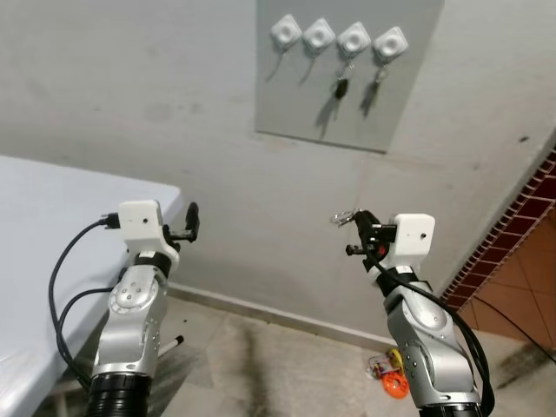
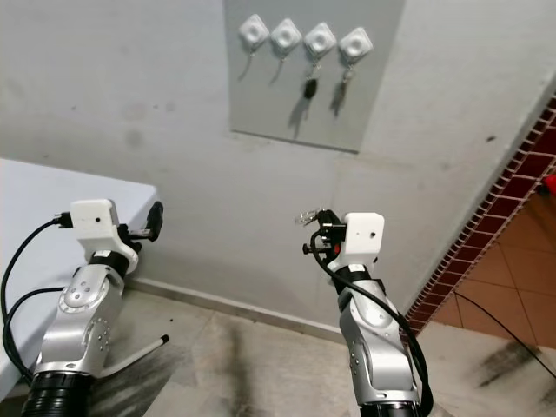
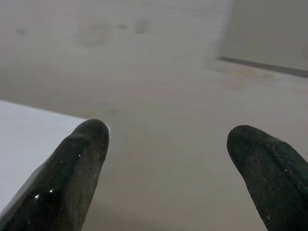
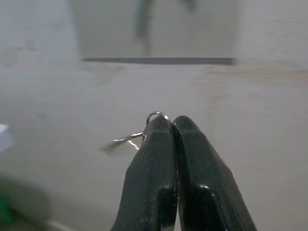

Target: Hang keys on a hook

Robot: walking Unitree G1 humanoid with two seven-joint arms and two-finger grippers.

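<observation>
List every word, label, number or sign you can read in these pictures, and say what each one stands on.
No readable text in any view.
Grey board and its four white hooks: no markings.
White wrist camera housings: blank.
Keys in the right gripper: too small and blurred to show any stamp.

The left claw [image 3: 166, 178] stands open, its 2 black fingers [image 3: 72, 178] well apart with pale grey wall [image 3: 144, 72] between them. A corner of the white worktop [image 3: 33, 139] lies beyond the finger at 8 o'clock. At 2 o'clock, the lower edge of a grey panel [image 3: 269, 29] crosses the wall.
</observation>
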